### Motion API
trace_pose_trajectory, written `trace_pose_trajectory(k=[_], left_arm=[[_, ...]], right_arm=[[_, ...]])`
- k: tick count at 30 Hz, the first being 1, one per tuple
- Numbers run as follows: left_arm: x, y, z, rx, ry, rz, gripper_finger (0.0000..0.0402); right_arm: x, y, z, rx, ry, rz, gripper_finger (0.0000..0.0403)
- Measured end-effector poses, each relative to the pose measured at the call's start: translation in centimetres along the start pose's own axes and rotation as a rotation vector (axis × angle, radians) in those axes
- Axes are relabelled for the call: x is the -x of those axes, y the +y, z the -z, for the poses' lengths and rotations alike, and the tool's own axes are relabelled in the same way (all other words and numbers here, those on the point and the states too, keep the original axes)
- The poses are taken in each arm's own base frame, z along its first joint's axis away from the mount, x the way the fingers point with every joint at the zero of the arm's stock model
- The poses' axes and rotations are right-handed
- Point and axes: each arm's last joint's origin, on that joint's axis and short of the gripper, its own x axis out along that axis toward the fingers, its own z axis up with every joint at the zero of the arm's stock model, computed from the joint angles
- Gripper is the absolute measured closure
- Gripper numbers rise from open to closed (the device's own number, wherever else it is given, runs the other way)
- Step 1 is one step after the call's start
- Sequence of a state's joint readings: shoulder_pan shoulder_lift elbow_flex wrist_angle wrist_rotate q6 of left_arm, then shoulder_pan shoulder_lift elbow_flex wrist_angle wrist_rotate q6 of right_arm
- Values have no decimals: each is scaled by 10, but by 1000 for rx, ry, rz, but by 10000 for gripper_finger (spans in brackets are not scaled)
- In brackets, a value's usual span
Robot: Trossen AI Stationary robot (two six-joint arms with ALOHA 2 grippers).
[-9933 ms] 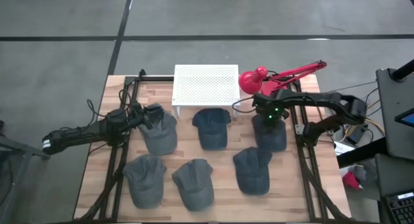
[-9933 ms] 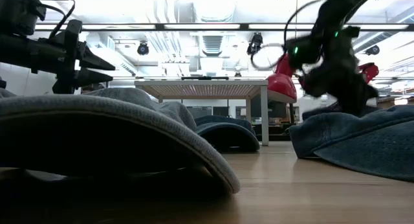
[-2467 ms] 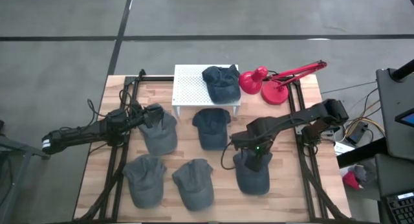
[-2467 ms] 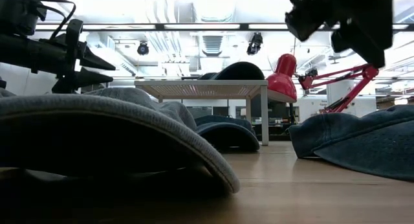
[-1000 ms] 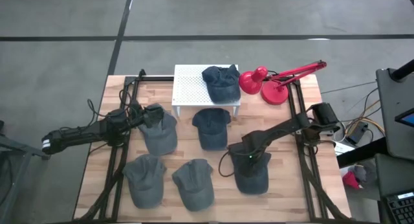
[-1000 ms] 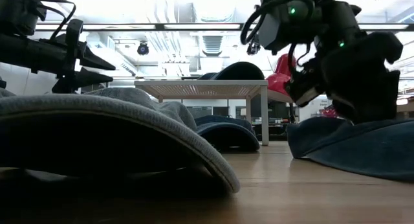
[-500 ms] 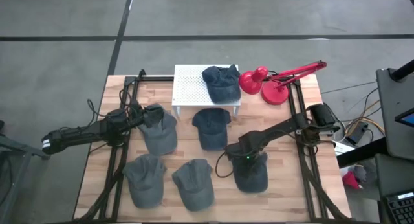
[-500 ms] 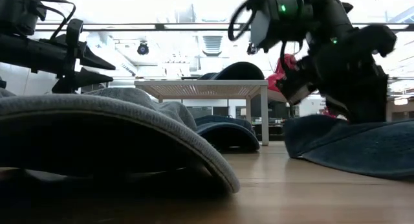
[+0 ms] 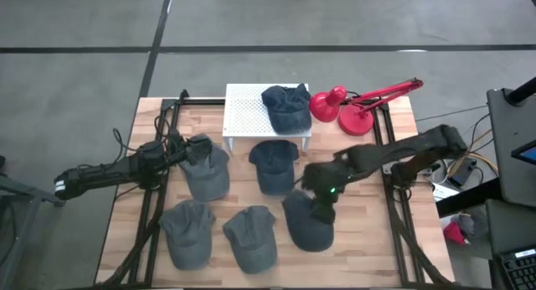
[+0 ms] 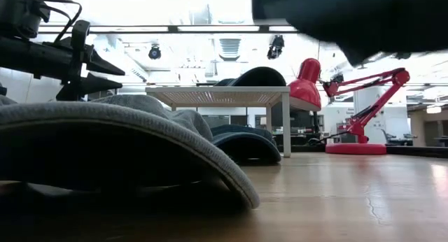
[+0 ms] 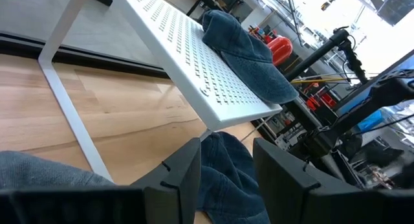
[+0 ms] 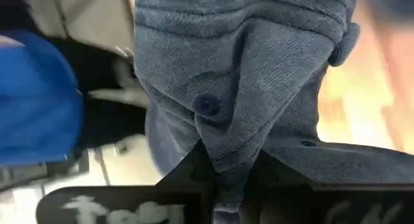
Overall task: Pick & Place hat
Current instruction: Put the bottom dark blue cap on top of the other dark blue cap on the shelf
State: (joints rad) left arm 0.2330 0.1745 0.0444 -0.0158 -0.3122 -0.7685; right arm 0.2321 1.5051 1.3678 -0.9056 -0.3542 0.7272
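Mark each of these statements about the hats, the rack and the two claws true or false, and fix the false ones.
1. The right claw is shut on a hat. True.
2. That hat lies flat on the table. False: the low view shows it lifted clear of the wood.
3. One hat sits on the white rack. True.
4. The left claw grips a hat. False: it is open, holding nothing, at the table's left side.
5. The red lamp stands at the table's left edge. False: it stands at the back right.
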Motion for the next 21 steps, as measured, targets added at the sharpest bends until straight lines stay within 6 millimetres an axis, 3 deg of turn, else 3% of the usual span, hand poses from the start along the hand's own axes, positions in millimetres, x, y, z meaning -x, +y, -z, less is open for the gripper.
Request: trace_pose_trajectory(k=[5, 11, 16, 21], left_arm=[[0, 0, 0, 1, 0, 0, 259], [0, 0, 0, 6, 0, 0, 259], [0, 0, 0, 34, 0, 0, 259], [0, 0, 0, 43, 0, 0, 259]], right_arm=[[63, 17, -6, 39, -280, 0, 381], [127, 11, -18, 5, -447, 142, 382], [163, -7, -34, -10, -445, 314, 382], [186, -26, -62, 72, -451, 416, 382]])
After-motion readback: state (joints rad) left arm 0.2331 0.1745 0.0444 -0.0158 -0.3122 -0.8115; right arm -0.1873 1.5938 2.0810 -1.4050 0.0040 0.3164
